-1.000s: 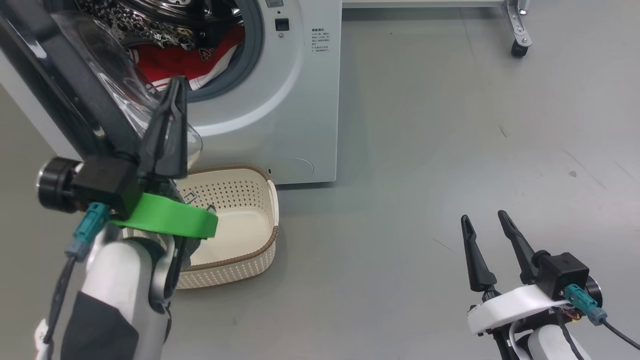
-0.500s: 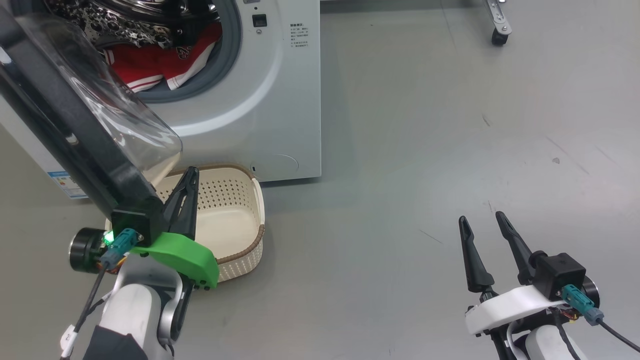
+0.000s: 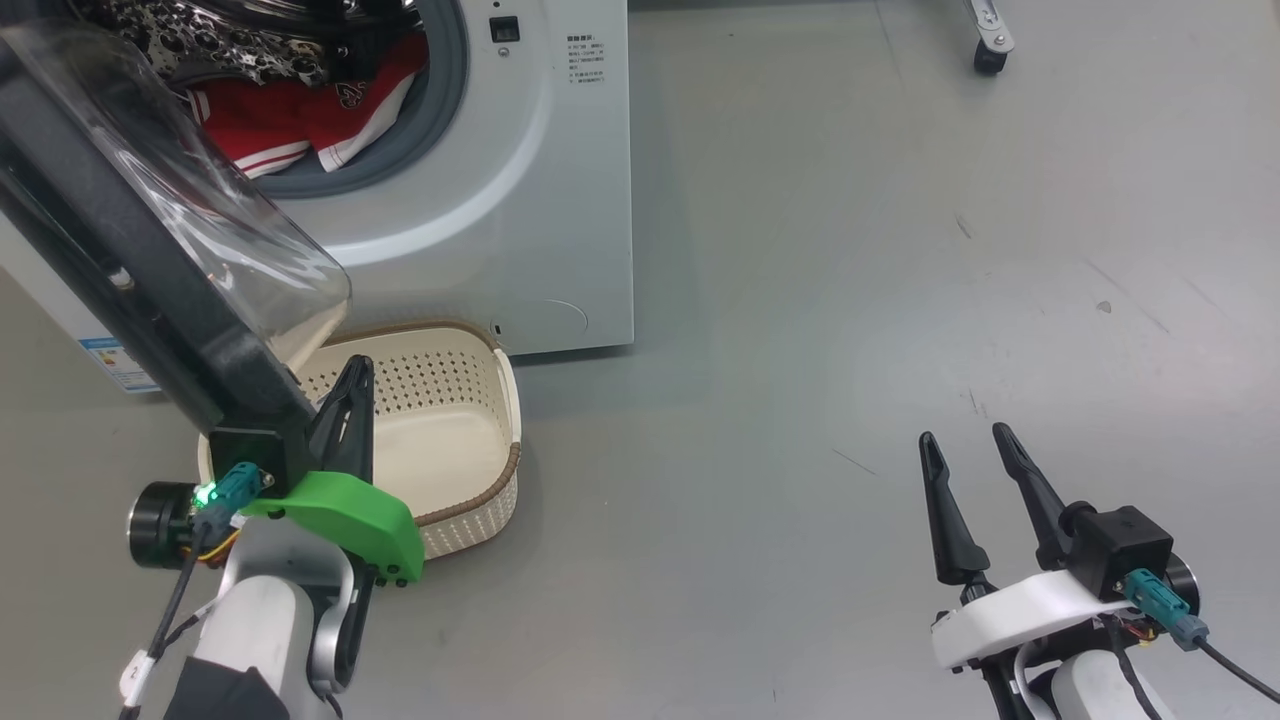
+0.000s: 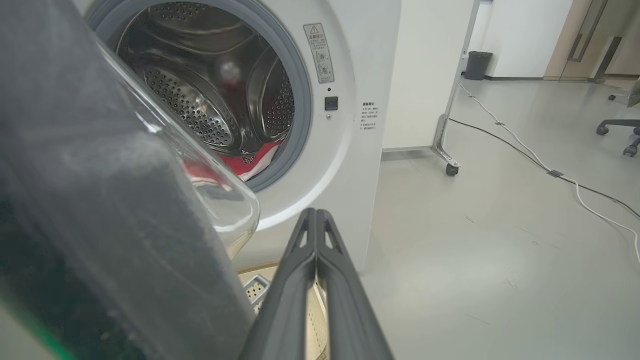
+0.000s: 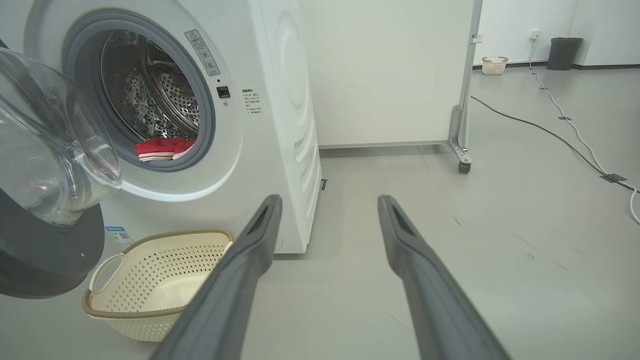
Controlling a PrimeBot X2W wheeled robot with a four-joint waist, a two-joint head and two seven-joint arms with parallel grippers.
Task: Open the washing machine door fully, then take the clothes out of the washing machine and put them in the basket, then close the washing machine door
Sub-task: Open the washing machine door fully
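The white washing machine (image 3: 540, 200) stands at the upper left with its door (image 3: 120, 270) swung out to the left, glass bowl facing me. Red clothes (image 3: 290, 120) with white stripes lie in the steel drum (image 4: 200, 100); the right wrist view shows the clothes (image 5: 162, 148) too. The cream basket (image 3: 505, 480) sits empty on the floor in front of the machine. My left gripper (image 3: 355, 372) is shut with nothing in it, right beside the door's outer edge and over the basket. My right gripper (image 3: 965, 440) is open over bare floor at the lower right.
A wheeled white partition stands behind the machine, its caster (image 3: 988, 58) on the floor at the upper right. A cable (image 5: 575, 132) runs across the floor further back, near a dark bin (image 5: 564, 52). An office chair base (image 4: 622, 132) is far right.
My left gripper has dropped from the door's glass bowl to beside the door's outer edge, over the basket. The head camera has shifted a little. The right gripper stays put.
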